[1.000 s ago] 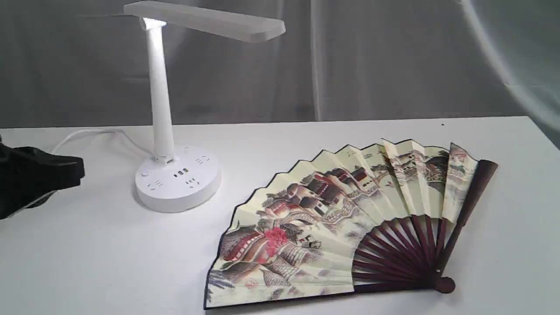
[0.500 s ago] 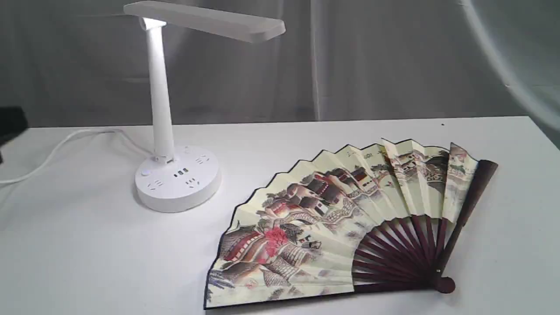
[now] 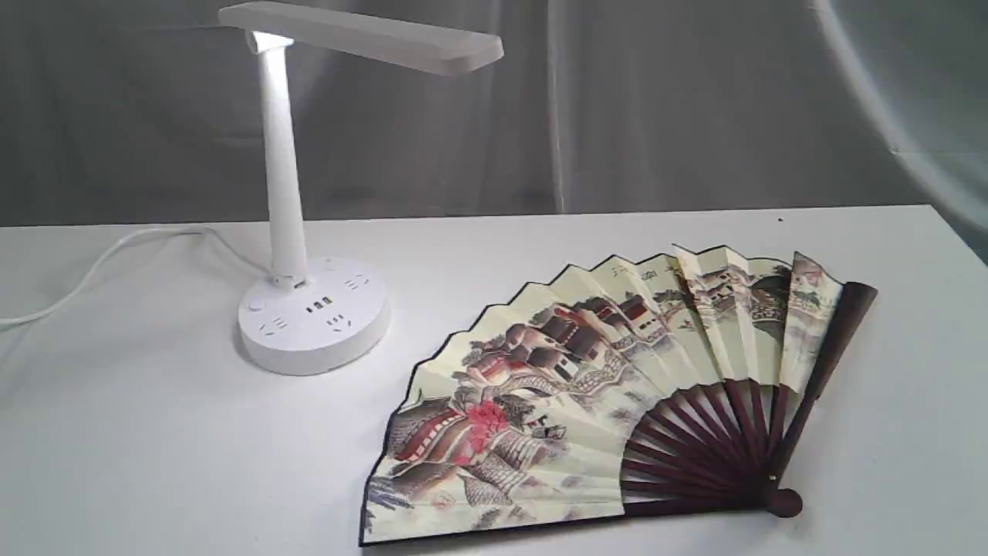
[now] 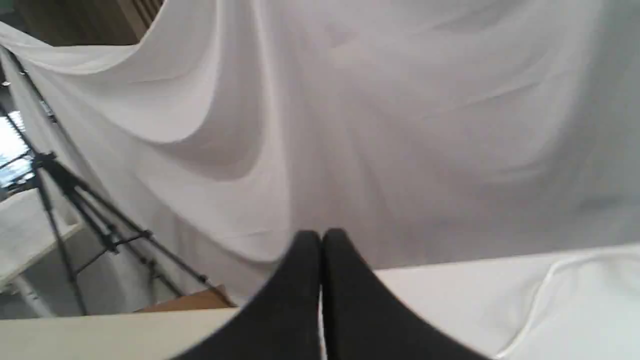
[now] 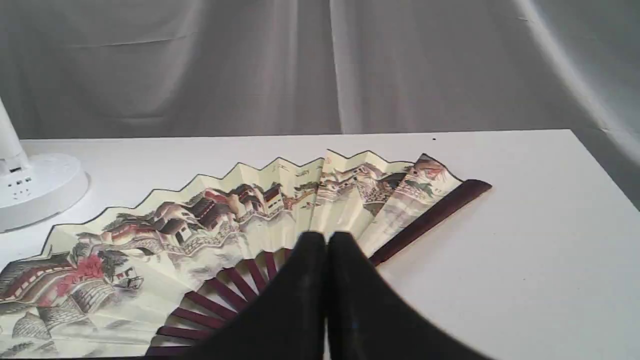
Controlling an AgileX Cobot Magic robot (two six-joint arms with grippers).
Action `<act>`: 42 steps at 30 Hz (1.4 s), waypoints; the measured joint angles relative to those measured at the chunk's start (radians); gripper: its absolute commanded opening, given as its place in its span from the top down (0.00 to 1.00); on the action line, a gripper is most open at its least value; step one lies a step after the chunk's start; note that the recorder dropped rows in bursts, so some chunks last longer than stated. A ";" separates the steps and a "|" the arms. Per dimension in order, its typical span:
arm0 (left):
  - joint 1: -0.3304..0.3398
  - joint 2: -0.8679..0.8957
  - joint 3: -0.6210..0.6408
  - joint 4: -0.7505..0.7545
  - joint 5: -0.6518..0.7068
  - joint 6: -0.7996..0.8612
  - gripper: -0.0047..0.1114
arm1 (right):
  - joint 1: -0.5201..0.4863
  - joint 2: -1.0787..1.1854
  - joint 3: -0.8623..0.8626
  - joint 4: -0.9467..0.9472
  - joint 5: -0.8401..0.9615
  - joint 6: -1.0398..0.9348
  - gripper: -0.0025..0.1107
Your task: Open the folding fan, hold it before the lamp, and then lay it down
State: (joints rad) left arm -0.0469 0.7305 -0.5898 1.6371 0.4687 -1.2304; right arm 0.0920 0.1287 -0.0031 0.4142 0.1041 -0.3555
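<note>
Left pincer [image 4: 321, 240], jaws together and empty, has left the exterior view in the last 1 second. The right pincer [image 5: 327, 242] is closed on nothing too. The folding fan [image 3: 587, 386] looks already laid down — the task is likely done. It lies flat on the table [image 3: 154, 432] just ahead of and below the right pincer, spread wide, pivot nearest it, long span running toward the lamp [image 3: 282, 193].

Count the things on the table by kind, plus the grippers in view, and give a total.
folding fan: 1
lamp: 1
grippers: 2 (left gripper, right gripper)
total: 4
</note>
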 measured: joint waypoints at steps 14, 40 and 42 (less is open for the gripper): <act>-0.024 0.007 -0.168 -1.447 0.454 0.808 0.96 | 0.000 0.000 0.000 0.000 0.001 0.000 0.98; -0.024 -0.728 -0.132 -1.507 0.171 0.919 0.96 | 0.000 -0.021 0.000 0.000 0.012 0.000 0.98; -0.024 -0.728 -0.089 -1.507 0.074 0.919 0.96 | 0.000 -0.021 0.000 0.000 0.012 0.000 0.98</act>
State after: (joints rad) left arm -0.0706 0.0021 -0.6792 0.1303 0.5426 -0.3116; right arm 0.0920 0.1076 -0.0031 0.4142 0.1156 -0.3555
